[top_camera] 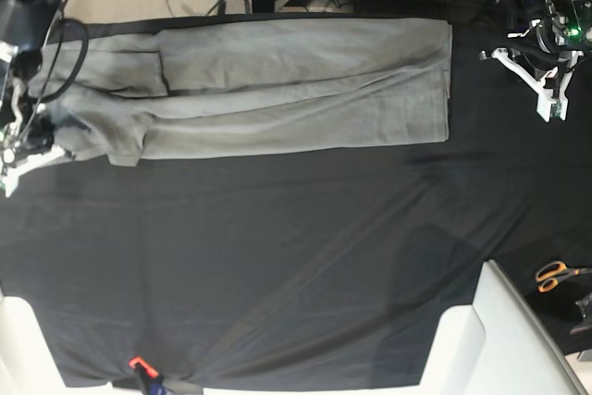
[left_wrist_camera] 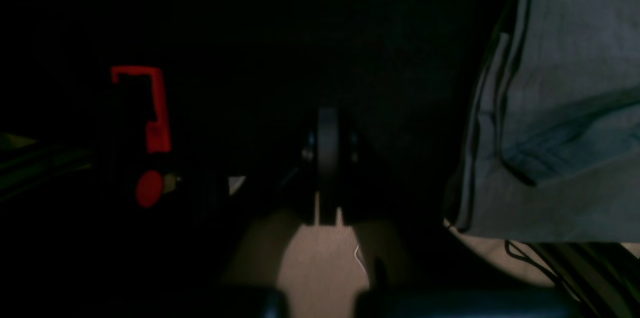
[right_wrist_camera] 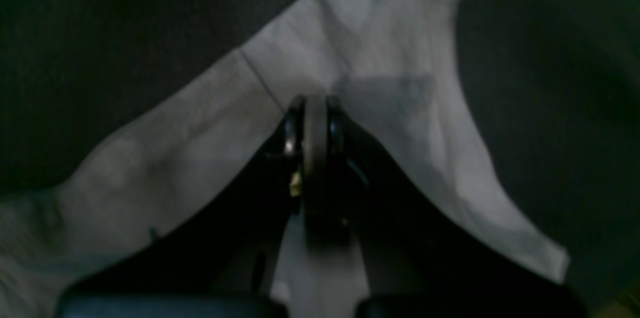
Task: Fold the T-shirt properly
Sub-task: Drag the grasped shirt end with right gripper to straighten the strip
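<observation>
Across the far half of the table, draped in black cloth, the T-shirt lies folded lengthwise into a long grey band. At the band's sleeve end, on the base view's left, the right pincer hangs with its jaws pressed together; the wrist view shows grey fabric spread beneath and on both sides of the tips, though whether any cloth is pinched cannot be told. Off the band's other end, just beyond the hem, the left pincer is closed on nothing, over bare black cloth, with the shirt's hem edge well to its side. Orange-handled scissors lie near the table's right edge.
</observation>
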{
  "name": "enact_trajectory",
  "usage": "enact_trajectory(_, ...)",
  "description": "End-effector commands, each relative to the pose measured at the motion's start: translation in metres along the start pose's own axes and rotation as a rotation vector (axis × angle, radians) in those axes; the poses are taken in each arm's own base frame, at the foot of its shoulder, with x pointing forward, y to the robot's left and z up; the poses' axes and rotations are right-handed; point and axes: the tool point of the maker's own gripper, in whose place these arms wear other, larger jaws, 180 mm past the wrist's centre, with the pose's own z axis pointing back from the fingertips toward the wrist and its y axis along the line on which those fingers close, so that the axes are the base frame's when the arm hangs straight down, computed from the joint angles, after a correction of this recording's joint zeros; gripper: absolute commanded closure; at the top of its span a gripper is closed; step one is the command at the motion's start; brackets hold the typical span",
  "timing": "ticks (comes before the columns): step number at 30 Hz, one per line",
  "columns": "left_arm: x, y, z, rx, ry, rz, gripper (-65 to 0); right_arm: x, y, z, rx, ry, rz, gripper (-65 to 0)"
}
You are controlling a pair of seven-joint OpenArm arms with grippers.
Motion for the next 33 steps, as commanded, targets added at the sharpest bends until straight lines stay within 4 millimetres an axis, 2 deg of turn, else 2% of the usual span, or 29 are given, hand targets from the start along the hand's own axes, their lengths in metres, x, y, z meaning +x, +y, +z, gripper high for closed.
enact_trajectory(1, 0.009, 0.006, 0.004, 0.016, -0.031, -0.009, 0.0, 0.019, -0.01, 0.001, -0.023, -0.056, 0.001, 0.0)
enact_trajectory(10, 0.009, 0.006, 0.004, 0.015, -0.031, -0.008, 0.0, 0.028, -0.041, -0.025, -0.074, -0.112, -0.047, 0.0)
enact_trajectory(18, 0.008, 0.006, 0.004, 0.015, -0.029, -0.008, 0.0, 0.043, -0.055, -0.019, -0.127, -0.188, -0.061, 0.0)
enact_trajectory(21, 0.008, 0.006, 0.004, 0.015, -0.029, -0.008, 0.0, 0.049, -0.052, -0.004, -0.124, -0.261, -0.037, 0.0)
enact_trajectory(22, 0.009, 0.006, 0.004, 0.016, -0.033, -0.008, 0.0, 0.053, -0.056, 0.005, -0.131, -0.299, -0.053, 0.0)
enact_trajectory(27, 0.012, 0.004, 0.006, 0.007, -0.043, -0.007, 0.0, 0.067, -0.078, 0.066, -0.172, -0.499, -0.184, 0.0)
enact_trajectory(29, 0.011, 0.0, 0.005, -0.008, -0.045, 0.004, 0.0, 0.058, -0.079, 0.086, -0.185, -0.531, -0.16, 0.0)
enact_trajectory(31, 0.005, -0.008, 0.007, -0.064, -0.049, 0.031, 0.0, 0.043, -0.078, 0.097, -0.19, -0.533, -0.141, 0.0)
enact_trajectory(33, 0.004, -0.015, 0.013, -0.151, -0.084, 0.046, -21.7, 0.027, -0.077, 0.102, -0.192, -0.516, -0.129, 0.0)
